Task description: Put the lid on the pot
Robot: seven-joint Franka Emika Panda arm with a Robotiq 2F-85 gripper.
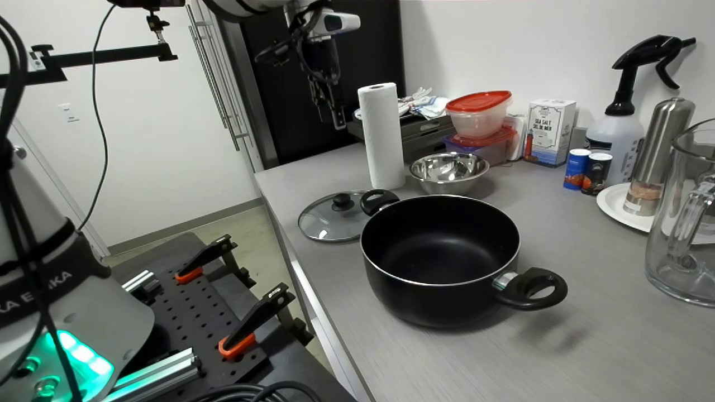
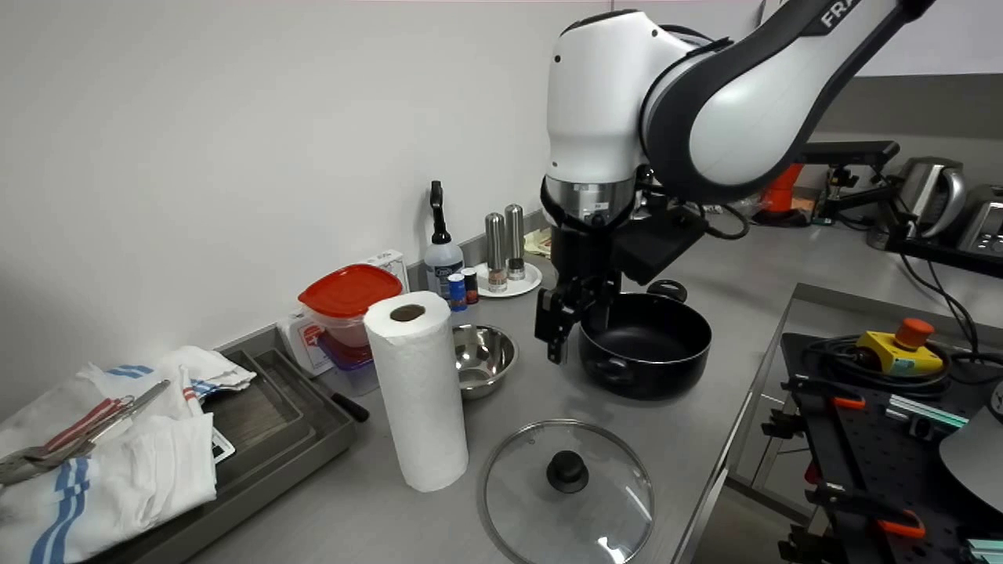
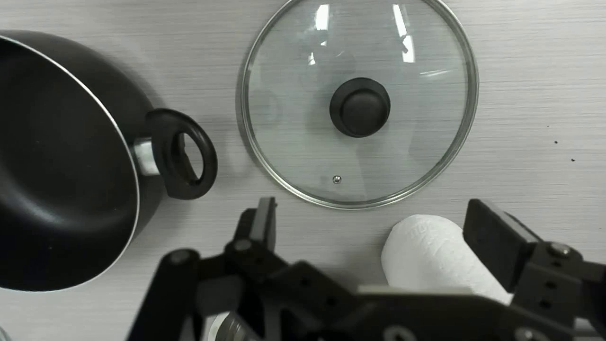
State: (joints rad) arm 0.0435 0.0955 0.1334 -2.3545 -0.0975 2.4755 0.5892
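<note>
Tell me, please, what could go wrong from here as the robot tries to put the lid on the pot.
The paper towel roll stands near the lid, so the open gripper could knock it over on its way down. The lid's knob is small, so an off-centre grasp might let the lid tilt or slip. One handle of the pot points toward the lid, so a low carry may catch on it.

The wrist view's left edge is cutting off the pot [image 3: 66, 156], while the gripper [image 3: 374, 225] is partly covering the paper roll [image 3: 426, 253]. In an exterior view, the pot is hiding one side of the lid [image 1: 332, 222].
</note>
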